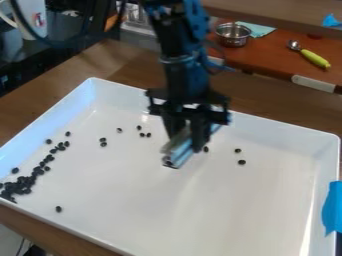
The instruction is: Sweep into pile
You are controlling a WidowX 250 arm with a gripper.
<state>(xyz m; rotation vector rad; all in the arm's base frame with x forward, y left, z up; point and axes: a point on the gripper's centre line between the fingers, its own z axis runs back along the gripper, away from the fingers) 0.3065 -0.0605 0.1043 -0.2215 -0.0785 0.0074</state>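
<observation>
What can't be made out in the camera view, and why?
All in the camera view:
Full shape of the pale tool: partly covered by the pincer.
Exact count of the dark pieces clustered at left: they overlap, and the left edge cuts them off.
Tray: its near corner is cut off by the bottom edge.
Blue tape: cut off by the right edge.

White tray (220, 210), black beans (23, 184) mostly at left, tool (185, 138) holding shiny piece (176, 156)

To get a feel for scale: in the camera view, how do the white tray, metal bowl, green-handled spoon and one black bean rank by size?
1. White tray
2. Metal bowl and green-handled spoon: too alike; spoon longer, bowl broader
3. Black bean
</observation>
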